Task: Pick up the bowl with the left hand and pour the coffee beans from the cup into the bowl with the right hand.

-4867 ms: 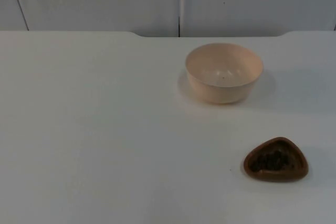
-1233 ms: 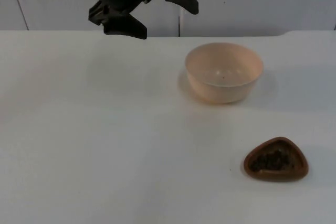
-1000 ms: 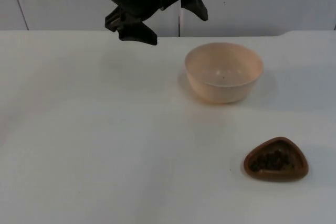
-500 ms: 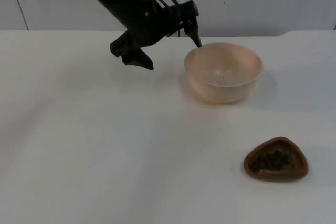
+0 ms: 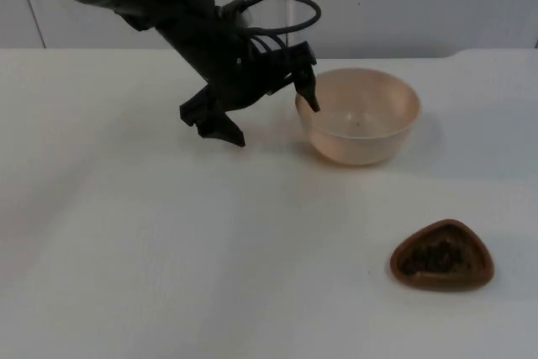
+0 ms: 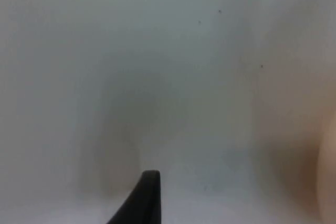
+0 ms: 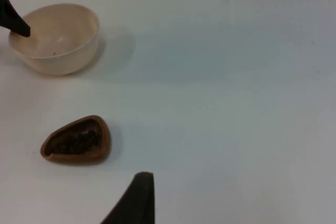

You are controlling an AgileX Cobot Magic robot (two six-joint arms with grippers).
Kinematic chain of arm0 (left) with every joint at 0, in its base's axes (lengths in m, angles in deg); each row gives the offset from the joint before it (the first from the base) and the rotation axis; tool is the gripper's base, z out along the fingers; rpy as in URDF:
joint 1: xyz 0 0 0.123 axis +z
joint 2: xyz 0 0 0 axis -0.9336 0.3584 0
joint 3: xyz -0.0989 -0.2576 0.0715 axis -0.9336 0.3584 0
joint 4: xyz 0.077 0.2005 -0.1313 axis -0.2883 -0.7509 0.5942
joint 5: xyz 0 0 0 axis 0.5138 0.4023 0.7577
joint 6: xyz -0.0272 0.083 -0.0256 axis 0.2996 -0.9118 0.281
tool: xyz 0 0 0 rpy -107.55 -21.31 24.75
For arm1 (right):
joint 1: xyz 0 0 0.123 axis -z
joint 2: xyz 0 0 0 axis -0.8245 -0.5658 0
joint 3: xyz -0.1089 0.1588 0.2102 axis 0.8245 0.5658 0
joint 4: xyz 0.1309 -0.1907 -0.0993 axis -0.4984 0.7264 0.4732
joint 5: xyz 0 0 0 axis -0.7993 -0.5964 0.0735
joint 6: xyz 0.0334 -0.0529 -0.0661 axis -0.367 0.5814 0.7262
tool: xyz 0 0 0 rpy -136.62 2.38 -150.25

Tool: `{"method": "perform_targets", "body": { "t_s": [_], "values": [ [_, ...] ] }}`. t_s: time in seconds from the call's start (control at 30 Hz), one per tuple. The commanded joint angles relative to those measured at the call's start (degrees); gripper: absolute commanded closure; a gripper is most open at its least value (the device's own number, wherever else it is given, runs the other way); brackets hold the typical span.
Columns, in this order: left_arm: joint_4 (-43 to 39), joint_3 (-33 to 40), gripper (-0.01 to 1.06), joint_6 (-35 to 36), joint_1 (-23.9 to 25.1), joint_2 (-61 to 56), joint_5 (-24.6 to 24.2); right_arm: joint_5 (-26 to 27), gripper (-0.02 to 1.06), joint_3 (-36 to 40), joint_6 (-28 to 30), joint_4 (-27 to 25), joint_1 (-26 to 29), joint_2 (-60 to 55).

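We had the left gripper [image 5: 262,109] spread wide and empty, one finger at the bowl [image 5: 360,115] rim to straddle it. The cup [image 5: 442,256] sat well apart; our right arm waited.

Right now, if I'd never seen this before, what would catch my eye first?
The left claw, open, reaching down with one finger at the near rim of the pale bowl towards the back of the white table. Then the brown cup of coffee beans, standing alone nearer the front right.
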Motion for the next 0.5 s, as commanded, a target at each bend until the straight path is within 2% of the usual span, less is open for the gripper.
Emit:
{"method": "perform_targets", "body": {
  "t_s": [0.0, 0.23, 0.3, 0.37, 0.4, 0.43, 0.47],
  "values": [
    [-0.3, -0.3, 0.03, 0.2, -1.2, 0.0, 1.3, 0.4, -0.01, 0.2, 0.7, 0.0, 0.4, 0.1],
    [-0.4, -0.3, 0.12, 0.1, -1.7, 0.0, 1.7, 0.4, -0.01, 0.2, 0.7, 0.0, 0.4, 0.1],
    [-0.4, -0.3, 0.21, 0.1, -1.7, 0.0, 1.8, 0.4, -0.01, 0.2, 0.7, 0.0, 0.4, 0.1],
    [-0.4, -0.3, 0.33, 0.1, -1.7, 0.0, 1.8, 0.4, -0.01, 0.2, 0.7, 0.0, 0.4, 0.1],
    [-0.4, -0.3, 0.33, 0.1, -1.7, 0.0, 1.8, 0.4, -0.01, 0.2, 0.7, 0.0, 0.4, 0.1],
    [-0.4, -0.3, 0.45, 0.1, -1.7, 0.0, 1.6, 0.4, -0.01, 0.2, 0.7, 0.0, 0.4, 0.1],
    [-0.4, -0.3, 0.52, 0.1, -1.7, 0.0, 1.4, 0.4, -0.01, 0.2, 0.7, 0.0, 0.4, 0.1]
  ]
}}
